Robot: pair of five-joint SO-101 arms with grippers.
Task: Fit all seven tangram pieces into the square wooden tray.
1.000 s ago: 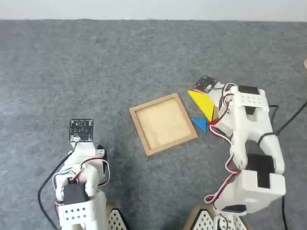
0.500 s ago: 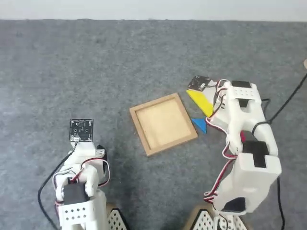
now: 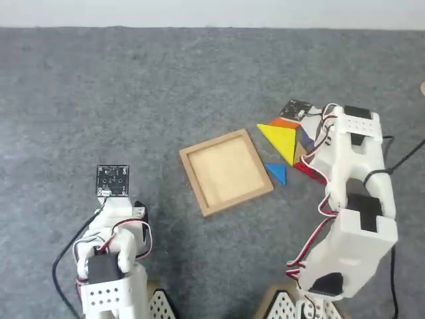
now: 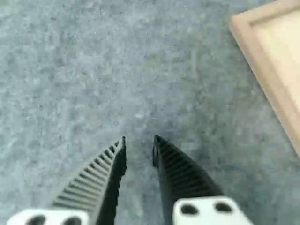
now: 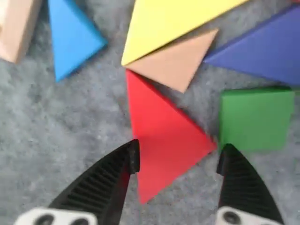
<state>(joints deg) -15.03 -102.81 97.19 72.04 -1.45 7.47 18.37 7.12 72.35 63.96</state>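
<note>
The right gripper (image 5: pixel 180 157) hangs directly over the red triangle (image 5: pixel 164 140), jaws apart and straddling it. One fingertip sits by the triangle's long edge; the other is just past the opposite corner, close to the green square (image 5: pixel 255 119). A straight drop looks likely to bracket the piece across its width, though that corner side leaves little room. Beyond the red piece lie the tan triangle (image 5: pixel 176 63), then the yellow triangle (image 5: pixel 173 18) and blue triangle (image 5: pixel 70 37), flat on the grey surface (image 3: pixel 133 86). The wooden tray (image 3: pixel 191 183) lies farther off, past the blue one. Beyond the tray, the left gripper (image 4: pixel 139 140) has its jaws nearly together on nothing, so the right arm is nearer.
</note>
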